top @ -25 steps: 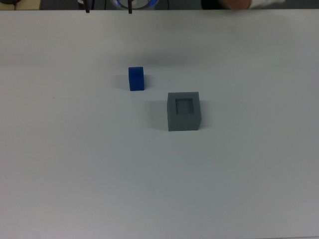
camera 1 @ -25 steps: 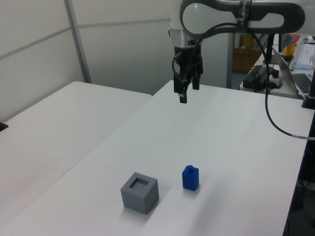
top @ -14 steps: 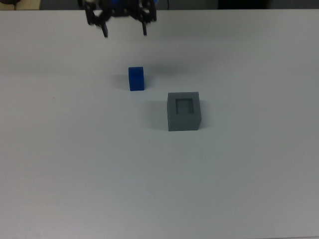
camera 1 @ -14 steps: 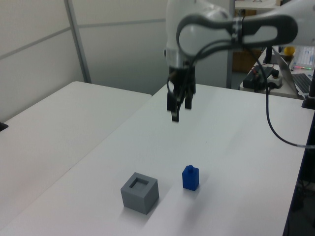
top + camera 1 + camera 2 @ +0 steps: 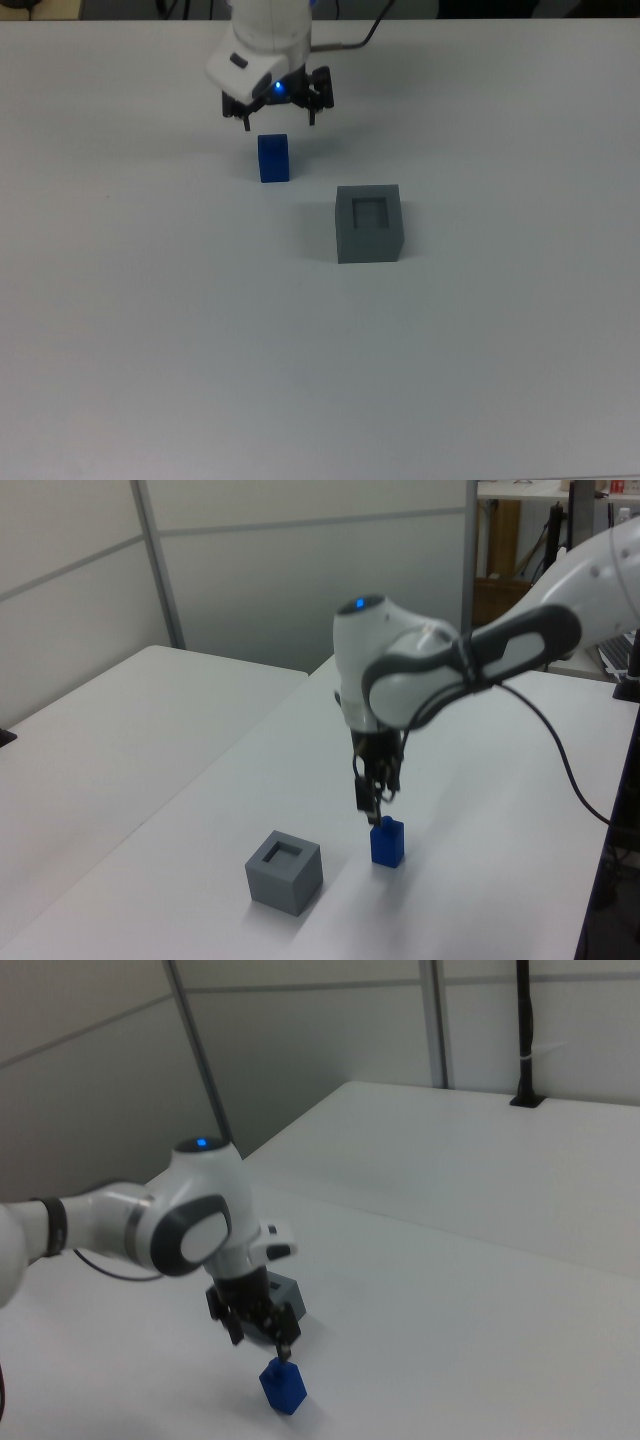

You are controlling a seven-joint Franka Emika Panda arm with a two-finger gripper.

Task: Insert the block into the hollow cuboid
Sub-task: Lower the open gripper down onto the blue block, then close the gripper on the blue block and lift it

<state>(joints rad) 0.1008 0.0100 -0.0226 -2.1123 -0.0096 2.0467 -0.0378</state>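
In the right view, the hollow cuboid (image 5: 288,1291) was mostly hidden behind the gripper (image 5: 262,1338) and arm, with only a grey corner seen. The arm (image 5: 262,30) was cut off by the top view's upper edge. The table (image 5: 480,780) was cropped at the left view's left and lower edges.

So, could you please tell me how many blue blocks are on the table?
1. The blue block stands just under the gripper, up and left of the grey box in the top view.
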